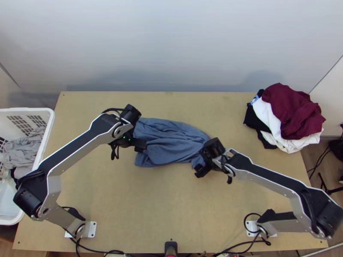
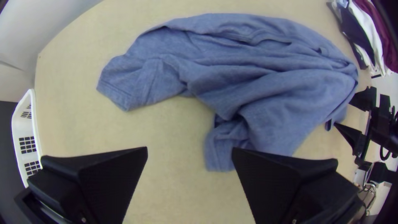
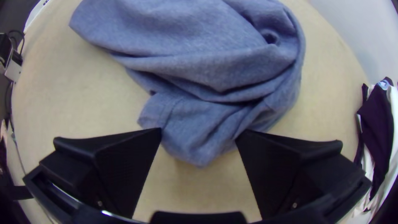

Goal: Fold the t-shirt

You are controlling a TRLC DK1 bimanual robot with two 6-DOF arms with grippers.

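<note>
In the top view, the bunched blue t-shirt (image 1: 171,141) lay between left gripper (image 1: 140,147) and right gripper (image 1: 198,170), the laundry basket (image 1: 25,110) left of the former, clothes pile (image 1: 296,113) beyond the latter. Left wrist view: fingers wide apart. Right wrist view: equally wide.

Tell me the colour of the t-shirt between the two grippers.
Plain blue t-shirt, clearest in the left wrist view.
</note>
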